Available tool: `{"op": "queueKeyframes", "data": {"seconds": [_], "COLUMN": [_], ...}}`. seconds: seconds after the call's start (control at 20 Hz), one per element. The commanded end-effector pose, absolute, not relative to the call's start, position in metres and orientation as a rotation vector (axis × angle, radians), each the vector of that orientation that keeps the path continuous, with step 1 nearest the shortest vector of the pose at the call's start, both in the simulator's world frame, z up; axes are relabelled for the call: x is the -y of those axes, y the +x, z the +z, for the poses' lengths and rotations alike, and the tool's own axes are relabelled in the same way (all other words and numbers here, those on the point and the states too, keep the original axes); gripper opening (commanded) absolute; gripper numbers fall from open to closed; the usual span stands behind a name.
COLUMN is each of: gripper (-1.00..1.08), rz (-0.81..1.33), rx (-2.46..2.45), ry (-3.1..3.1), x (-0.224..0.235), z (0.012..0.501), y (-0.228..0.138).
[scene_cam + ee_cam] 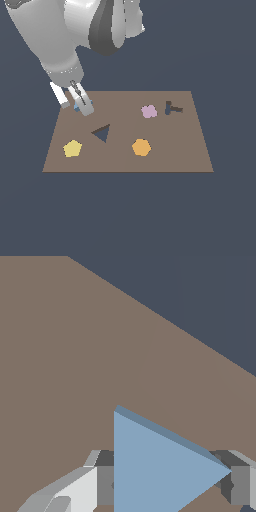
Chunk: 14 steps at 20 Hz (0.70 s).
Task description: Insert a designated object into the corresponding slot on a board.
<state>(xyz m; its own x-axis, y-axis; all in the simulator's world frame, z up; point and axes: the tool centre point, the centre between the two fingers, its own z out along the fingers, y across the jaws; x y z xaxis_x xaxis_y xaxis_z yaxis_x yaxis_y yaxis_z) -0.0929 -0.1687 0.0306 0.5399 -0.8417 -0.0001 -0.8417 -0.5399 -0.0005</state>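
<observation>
The light-blue triangular block [155, 466] fills the space between my two fingers in the wrist view. One finger pad [105, 483] touches its straight edge and the other touches its tip. In the exterior view only a blue sliver [77, 107] shows between the fingers. My gripper [76, 107] is shut on the block at the brown board's [170, 160] far corner on the exterior view's left, at or just above the surface. The dark navy triangular slot [102, 133] lies nearer the front, a short way toward the exterior view's right of the gripper.
A yellow pentagon [72, 148] and an orange hexagon [141, 147] sit on the board's near half. A pink lobed shape [149, 111] and a small dark T-shaped cut-out [172, 108] are at the far side on the exterior view's right. Dark floor surrounds the board.
</observation>
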Motion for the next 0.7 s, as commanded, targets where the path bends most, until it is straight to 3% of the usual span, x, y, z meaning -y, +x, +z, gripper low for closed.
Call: {"op": "queueKeyframes", "data": {"seconds": [0.0,0.65], "gripper": [-1.00,-1.00], "rz": [0.000,-0.001], "rx": [-1.507,-1.454], "ry": [-2.756,-2.784], "x": [0.1690,0.1679], "z": [0.0298,0.0311], "y": [-0.0931,-0.0866]}}
